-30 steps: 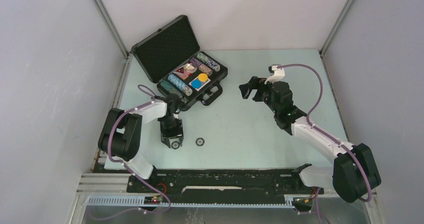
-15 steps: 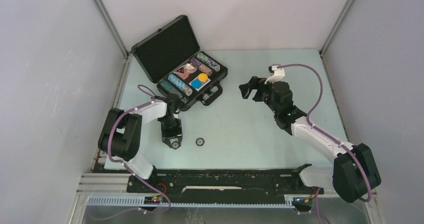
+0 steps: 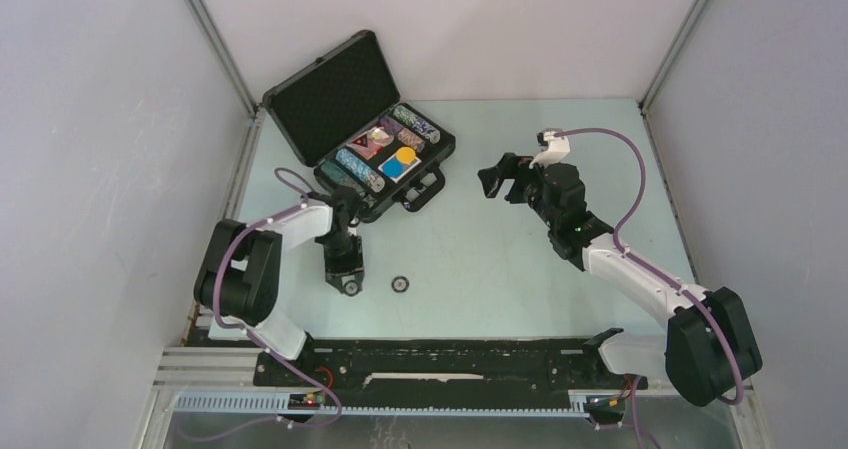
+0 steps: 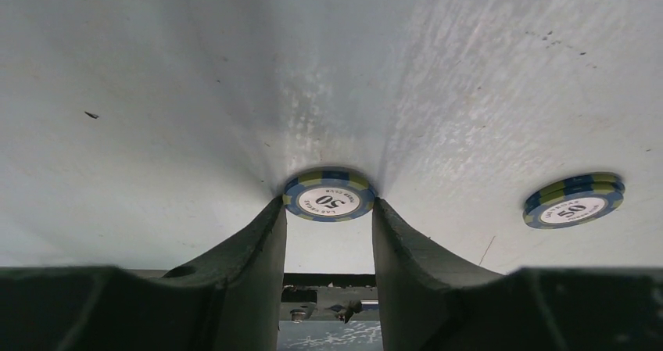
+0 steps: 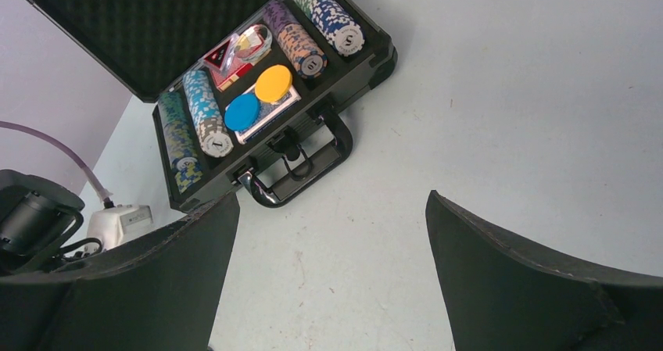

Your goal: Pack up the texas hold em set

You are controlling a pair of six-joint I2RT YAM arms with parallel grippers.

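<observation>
Bright, even light — soft glare

At the left wrist you cannot tell whether the left pincer point(image 4: 328, 210) presses the 50 chip point(image 4: 329, 195) or only flanks it, and the bottom edge cuts off its fingers point(image 4: 254, 249). From above, that pincer hides little of the chip, and the second chip point(image 3: 400, 284) is too small to read. At the right wrist, the top edge crops the briefcase point(image 5: 117, 30) lid, the orange disc point(image 5: 273, 84) and blue disc point(image 5: 242, 111) cover most of the card deck point(image 5: 270, 115), and the bottom edge crops the right pincer point(image 5: 332, 198)

Table point(image 3: 500, 259) lies open between briefcase point(image 3: 432, 159) and loose chip point(image 3: 400, 284); raised lid point(image 3: 325, 94) walls far-left corner.
</observation>
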